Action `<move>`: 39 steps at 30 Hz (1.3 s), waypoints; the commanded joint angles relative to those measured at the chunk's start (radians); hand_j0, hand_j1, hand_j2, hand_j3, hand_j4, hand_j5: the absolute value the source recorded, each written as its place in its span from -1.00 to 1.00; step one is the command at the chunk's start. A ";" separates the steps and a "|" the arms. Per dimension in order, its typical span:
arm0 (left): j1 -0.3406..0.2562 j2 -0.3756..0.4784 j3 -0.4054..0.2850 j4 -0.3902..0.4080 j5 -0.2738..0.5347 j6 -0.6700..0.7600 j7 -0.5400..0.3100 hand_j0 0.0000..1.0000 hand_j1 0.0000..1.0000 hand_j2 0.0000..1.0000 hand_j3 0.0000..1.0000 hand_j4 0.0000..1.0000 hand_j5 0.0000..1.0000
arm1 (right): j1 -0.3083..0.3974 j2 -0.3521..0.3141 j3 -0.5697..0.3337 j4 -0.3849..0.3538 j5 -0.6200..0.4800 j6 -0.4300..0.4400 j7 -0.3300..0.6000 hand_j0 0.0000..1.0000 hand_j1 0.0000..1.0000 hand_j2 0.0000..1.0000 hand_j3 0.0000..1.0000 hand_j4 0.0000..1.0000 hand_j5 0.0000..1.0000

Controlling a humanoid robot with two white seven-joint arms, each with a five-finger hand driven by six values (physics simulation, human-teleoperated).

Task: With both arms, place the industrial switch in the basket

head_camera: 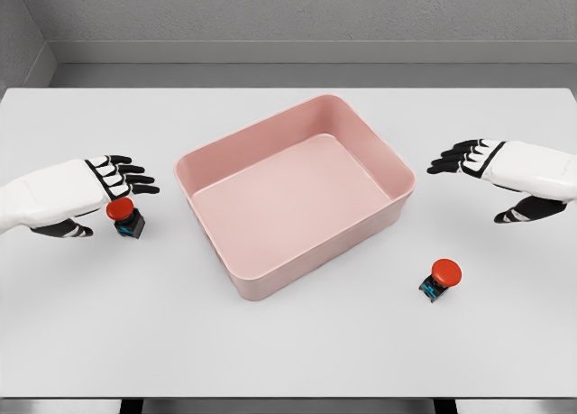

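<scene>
Red-capped and within easy reach, one industrial switch (125,217) sits on the white tabletop (288,351) just below the left hand (113,184), whose fingers are spread and empty. Centre, the pink basket (225,252) holds nothing. Another switch (441,279) lies in front of and inward from the right hand (487,166), fingers apart, clearly farther off.

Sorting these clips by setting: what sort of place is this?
Probably a simulated tabletop test bench, not a real room: a bare white table against plain grey walls, holding only a pink basket and two red-button switches, one by the left hand, one nearer the right hand.
</scene>
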 commanded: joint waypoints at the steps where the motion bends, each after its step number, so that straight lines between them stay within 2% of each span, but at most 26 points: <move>1: 0.000 0.001 0.000 0.002 0.006 0.001 0.001 1.00 1.00 1.00 1.00 1.00 1.00 | 0.000 -0.001 -0.001 0.000 -0.007 0.002 -0.001 1.00 1.00 1.00 1.00 1.00 1.00; 3: 0.000 0.001 0.000 0.002 0.006 0.001 0.001 1.00 1.00 1.00 1.00 1.00 1.00 | 0.000 -0.003 0.001 0.000 -0.007 0.002 0.001 1.00 1.00 1.00 1.00 1.00 1.00; 8: 0.014 0.001 0.000 0.002 0.004 0.001 0.001 1.00 1.00 1.00 1.00 1.00 1.00 | 0.075 -0.006 0.007 0.000 -0.007 0.002 -0.051 1.00 1.00 1.00 1.00 1.00 1.00; 14: 0.014 0.000 0.000 0.015 0.001 0.001 0.001 1.00 1.00 1.00 1.00 1.00 1.00 | 0.081 -0.006 0.007 0.000 -0.007 0.002 -0.051 1.00 1.00 1.00 1.00 1.00 1.00; 17: 0.011 -0.043 0.002 0.058 -0.033 0.001 0.001 1.00 1.00 1.00 1.00 1.00 1.00 | 0.095 -0.004 0.004 -0.002 -0.005 0.002 -0.042 1.00 1.00 1.00 1.00 1.00 1.00; 23: 0.002 -0.098 0.002 0.086 -0.166 0.001 0.001 1.00 1.00 1.00 1.00 1.00 1.00 | 0.112 -0.011 0.002 -0.002 0.018 0.002 0.035 1.00 1.00 1.00 1.00 1.00 1.00; 30: -0.029 -0.118 0.003 0.100 -0.212 0.001 0.001 1.00 1.00 1.00 1.00 1.00 1.00 | 0.147 -0.004 0.007 -0.014 0.097 0.002 0.045 1.00 1.00 1.00 1.00 1.00 1.00; 34: -0.032 -0.160 0.002 0.170 -0.246 0.001 0.001 1.00 1.00 1.00 1.00 1.00 1.00 | 0.158 0.008 0.010 -0.027 0.099 0.002 0.045 1.00 1.00 1.00 1.00 1.00 1.00; 35: -0.035 -0.175 0.002 0.187 -0.249 0.001 0.001 1.00 1.00 1.00 1.00 1.00 1.00 | 0.156 0.042 0.011 -0.028 0.099 0.002 0.047 1.00 1.00 1.00 1.00 1.00 1.00; 39: -0.046 -0.198 -0.001 0.227 -0.275 0.001 0.001 1.00 1.00 1.00 1.00 1.00 1.00 | 0.143 0.042 0.010 -0.031 0.099 0.002 0.047 1.00 1.00 1.00 1.00 1.00 1.00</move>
